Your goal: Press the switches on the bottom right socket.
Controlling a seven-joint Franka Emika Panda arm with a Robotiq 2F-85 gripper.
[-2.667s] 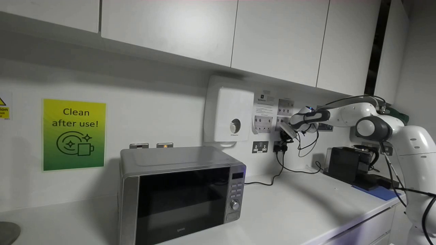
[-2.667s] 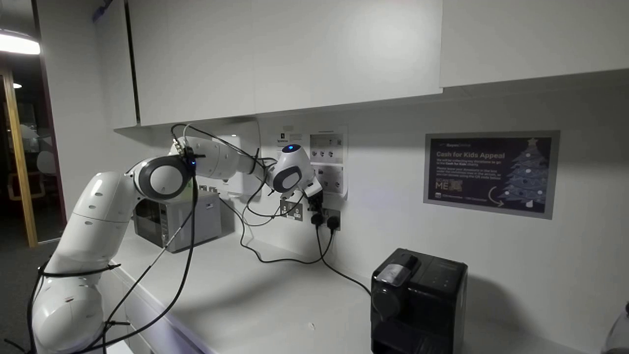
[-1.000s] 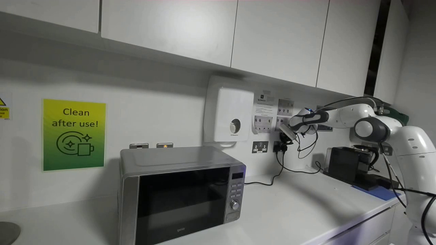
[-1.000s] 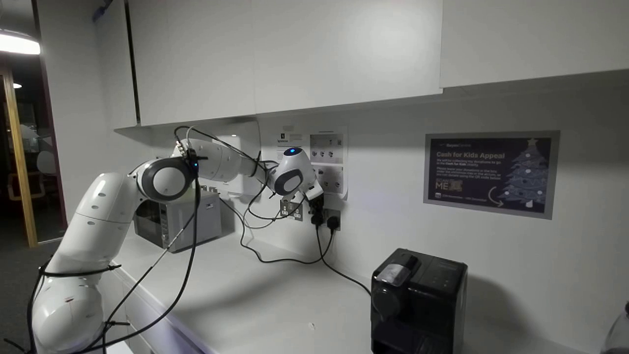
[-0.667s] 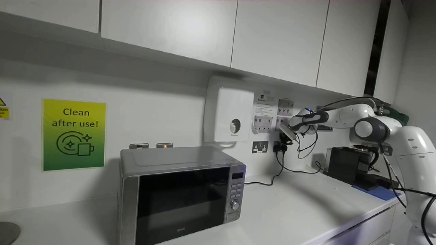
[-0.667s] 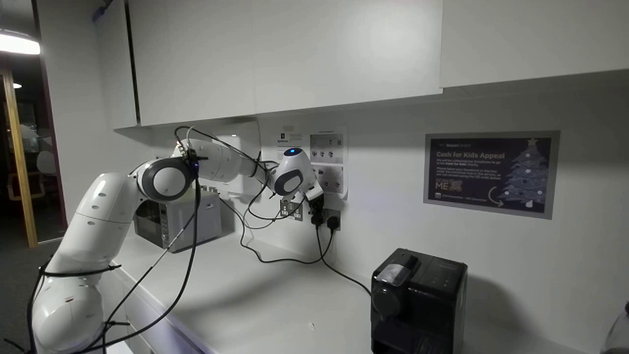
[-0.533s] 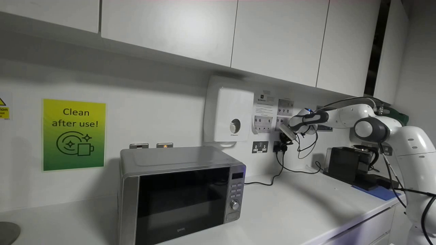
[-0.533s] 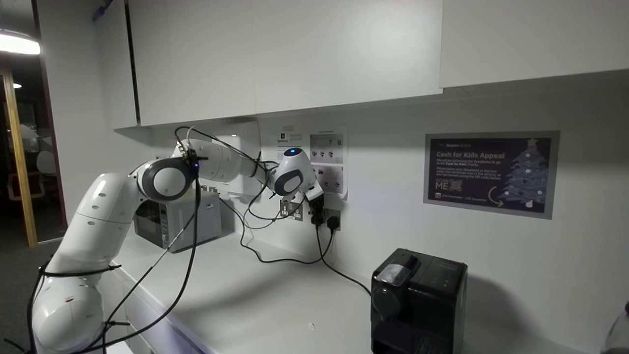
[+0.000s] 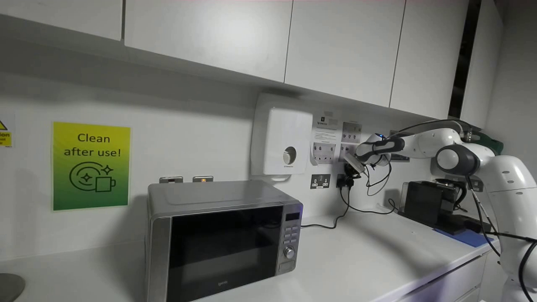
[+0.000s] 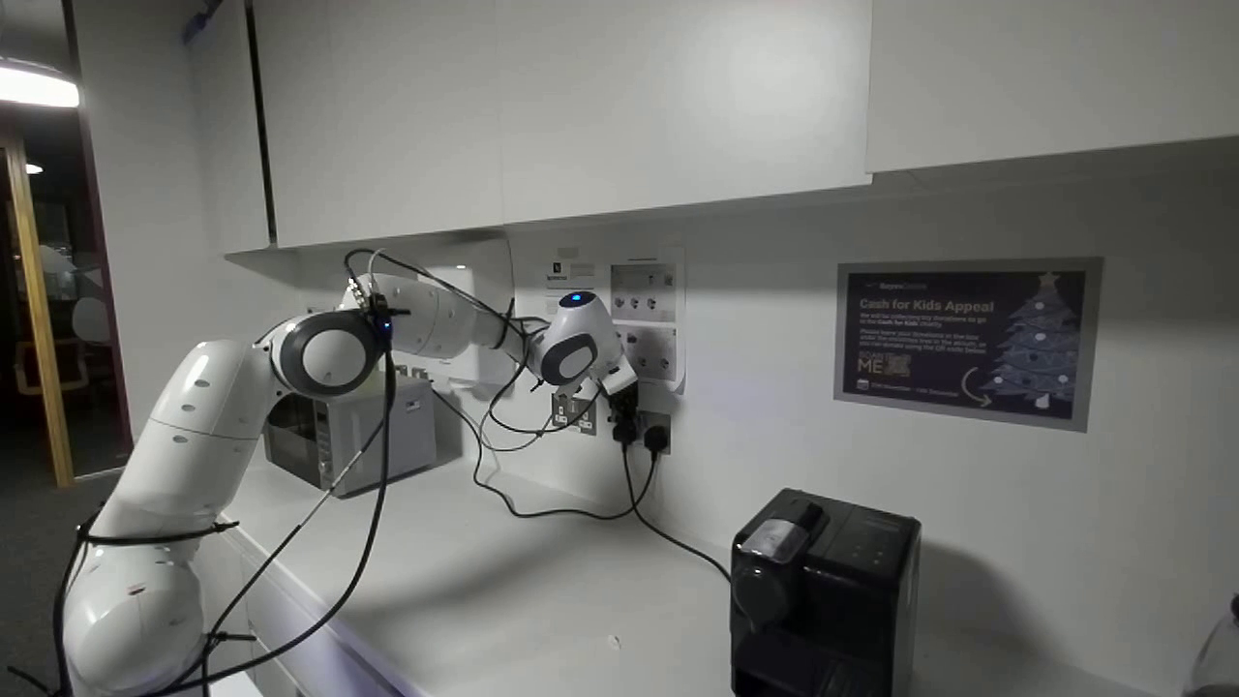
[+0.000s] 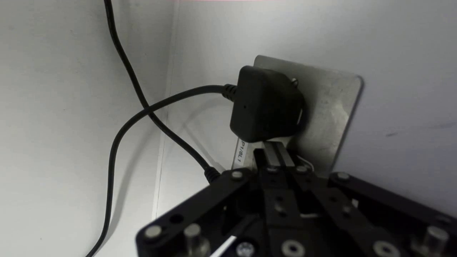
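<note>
The bottom right socket is a grey metal plate point(image 11: 332, 96) on the wall, with two black plugs in it. One plug point(image 11: 266, 103) stands clear in the wrist view; the other is mostly behind my gripper. The plate also shows in both exterior views point(image 9: 339, 180) point(image 10: 664, 423), partly covered by the plugs. My gripper point(image 11: 278, 153) is shut and empty, its fingertips together at the plate between the plugs, close beside the clear plug. Contact with the plate cannot be told. The gripper also shows in both exterior views point(image 9: 350, 171) point(image 10: 623, 405). The switches are hidden behind the fingertips and plugs.
Black cords point(image 11: 142, 110) run from the plugs over the counter point(image 10: 542, 581). Another socket plate point(image 10: 574, 414) is beside this one. A printed sheet point(image 10: 647, 319) hangs above. A coffee machine point(image 10: 823, 590), a microwave point(image 9: 226, 243) and wall cabinets point(image 9: 344, 54) surround the space.
Since the oldest frames my gripper has moved slightly down and closer to the plugs. Over the last second nothing visibly moves.
</note>
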